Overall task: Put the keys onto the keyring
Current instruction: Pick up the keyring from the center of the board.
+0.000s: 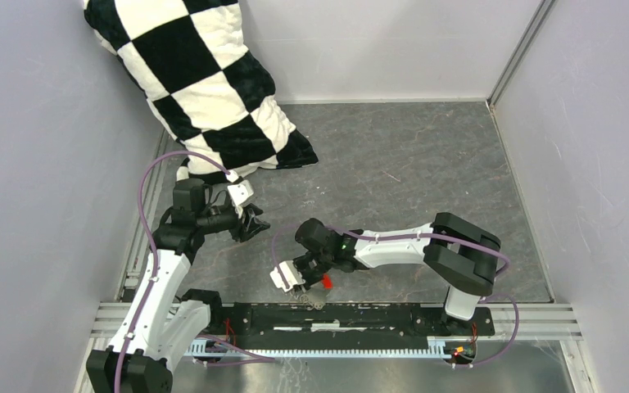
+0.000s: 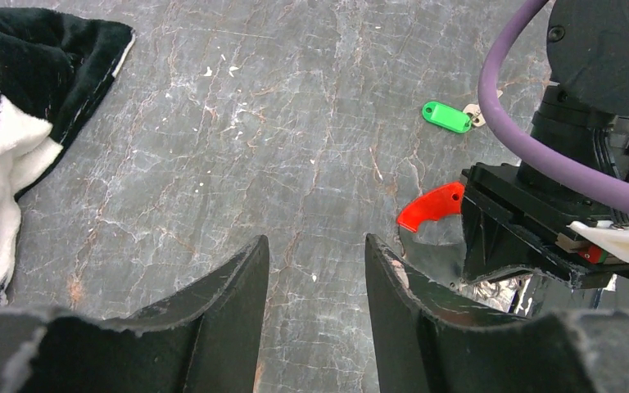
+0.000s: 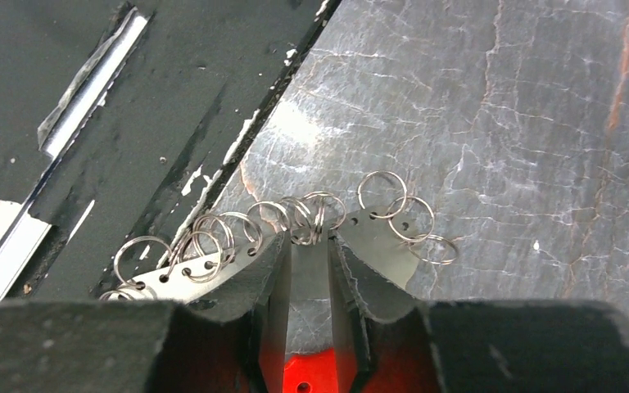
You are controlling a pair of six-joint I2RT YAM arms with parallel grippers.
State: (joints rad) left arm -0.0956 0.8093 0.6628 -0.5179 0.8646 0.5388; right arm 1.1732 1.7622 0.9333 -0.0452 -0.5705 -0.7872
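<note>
The right pincer (image 3: 309,274) stands narrow, fingers (image 3: 269,282) straddling the ring-laden silvery strip of the keyring (image 3: 374,235), its red tag (image 3: 311,383) low in the gap; whether it truly clamps I cannot tell; the keyring lies on the counter (image 3: 500,123) against the black base rail (image 3: 131,123). The left pincer (image 2: 315,303) hangs wide and empty; from it the green-headed key (image 2: 446,116) lies ahead and rightward, past the tag, long axis across the view, just beside the right arm (image 2: 598,65); the free left arm looks the likelier to fetch it.
</note>
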